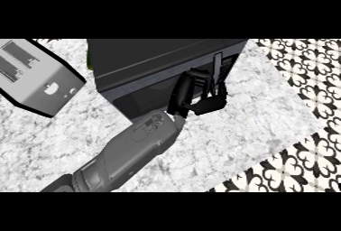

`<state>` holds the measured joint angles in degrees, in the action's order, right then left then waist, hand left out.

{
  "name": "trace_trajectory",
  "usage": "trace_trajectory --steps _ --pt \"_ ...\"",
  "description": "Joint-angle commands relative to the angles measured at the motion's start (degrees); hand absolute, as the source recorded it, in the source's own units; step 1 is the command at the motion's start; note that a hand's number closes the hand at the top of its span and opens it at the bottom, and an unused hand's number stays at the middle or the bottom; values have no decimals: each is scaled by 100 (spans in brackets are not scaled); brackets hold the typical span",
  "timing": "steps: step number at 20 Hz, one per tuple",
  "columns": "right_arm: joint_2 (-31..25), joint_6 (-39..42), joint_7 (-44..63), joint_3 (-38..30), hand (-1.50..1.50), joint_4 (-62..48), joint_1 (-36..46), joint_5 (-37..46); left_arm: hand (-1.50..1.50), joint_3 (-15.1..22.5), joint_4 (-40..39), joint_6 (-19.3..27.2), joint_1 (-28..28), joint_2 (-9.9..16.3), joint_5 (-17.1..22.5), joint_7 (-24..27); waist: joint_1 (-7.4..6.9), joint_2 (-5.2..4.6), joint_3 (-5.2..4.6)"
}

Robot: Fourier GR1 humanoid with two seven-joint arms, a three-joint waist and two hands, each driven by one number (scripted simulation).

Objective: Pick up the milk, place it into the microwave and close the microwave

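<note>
The black microwave (160,58) stands at the top middle of the head view, its dark front facing down towards me. My left hand (185,92) lies against the right part of that front, fingers spread and relaxed, beside a thin grey upright strip (218,67) of the door. Whether that strip is the door's edge or its handle I cannot tell. The grey forearm (126,151) runs in from the lower left. The milk shows nowhere in view, and the microwave's inside is hidden. My right hand does not show.
A grey metal appliance (33,74) lies on the marble counter (60,135) at the upper left. A small green object (90,59) peeks out behind the microwave's left side. A black-and-white patterned surface (306,90) borders the counter at the right.
</note>
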<state>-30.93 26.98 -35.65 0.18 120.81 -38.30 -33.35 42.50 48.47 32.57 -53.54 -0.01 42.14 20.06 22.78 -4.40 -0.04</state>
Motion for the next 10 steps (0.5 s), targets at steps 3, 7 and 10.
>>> trace_trajectory --steps 3,7,10 --pt "-44 262 -53 77 -150 128 -49 -294 150 -86 -383 -78 -335 1 206 174 94 -78 15" --pt "-114 315 20 53 -150 166 -91 -445 150 -27 -443 -102 -353 1 324 286 72 -74 16" --pt "-165 332 85 57 -150 249 -137 -467 150 -14 -510 -92 -409 1 390 336 129 -76 15"
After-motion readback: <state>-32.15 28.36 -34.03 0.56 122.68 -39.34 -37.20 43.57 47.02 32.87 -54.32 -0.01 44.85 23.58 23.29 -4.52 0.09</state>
